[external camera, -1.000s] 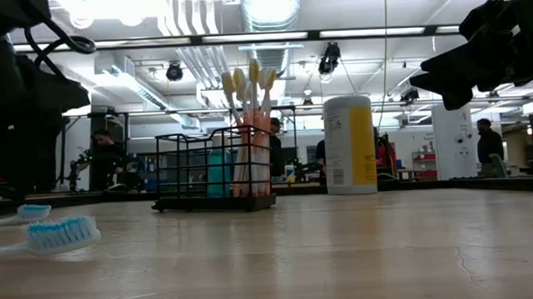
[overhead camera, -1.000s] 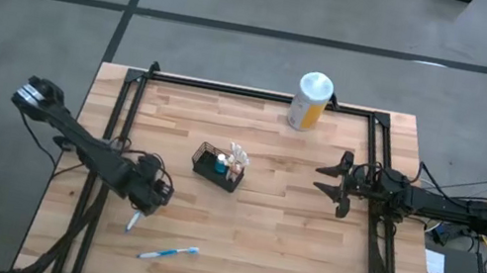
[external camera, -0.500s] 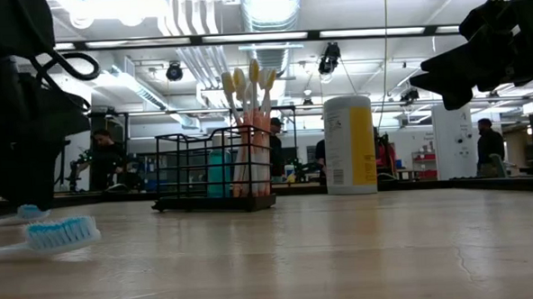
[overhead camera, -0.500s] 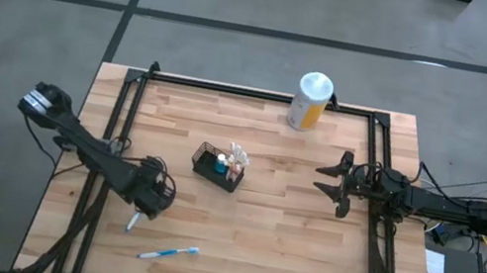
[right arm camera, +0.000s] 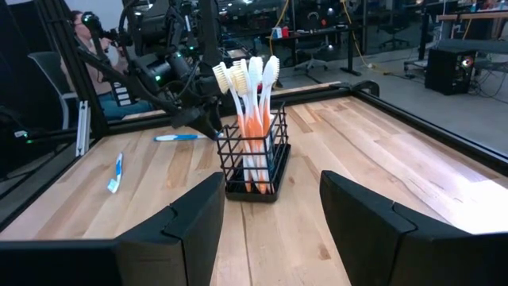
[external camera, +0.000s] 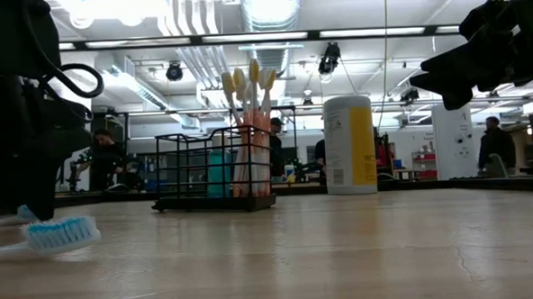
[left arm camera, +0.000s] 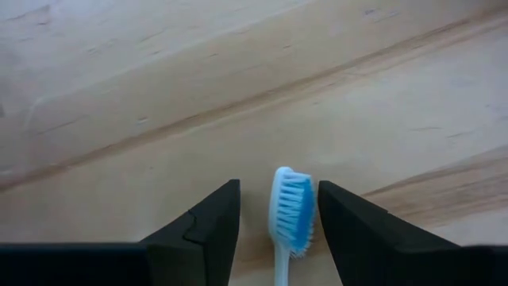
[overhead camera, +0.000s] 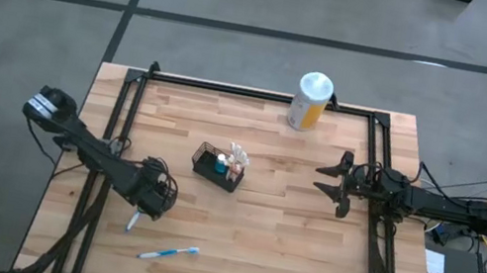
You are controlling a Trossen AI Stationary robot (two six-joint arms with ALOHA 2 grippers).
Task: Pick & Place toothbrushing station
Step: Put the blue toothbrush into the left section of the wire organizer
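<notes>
Nearest to the front edge of the desk (overhead camera: pixel 302 257), a blue-and-white toothbrush (overhead camera: pixel 169 253) is seen lying flat on the wood, with nothing touching it. Just behind it, a second toothbrush (left arm camera: pixel 291 218) is lying flat too. The left tool (overhead camera: pixel 151 203) is held low over this one. Its two fingers (left arm camera: pixel 202 230) are spread, and the blue bristle head is seen between them, not yet pinched. It looks as if the tool is placed this way so that the brush can be squeezed and lifted.

Farther back, near the middle of the desk, the toothbrushing station (overhead camera: pixel 219 167) is found. It is a small black wire basket, and it is standing upright. Some white and orange brushes (external camera: pixel 249 123) are already held up inside it, leaning on the wire wall, and something blue-green (external camera: pixel 219 172) is beside them. The loose brushes are probably meant to go there.

To the right side, the right tool (overhead camera: pixel 336 183) is kept above the desk, spread wide and holding nothing. It seems to be waiting.

At the far edge, a tall white and yellow canister (overhead camera: pixel 310 100) is standing.
</notes>
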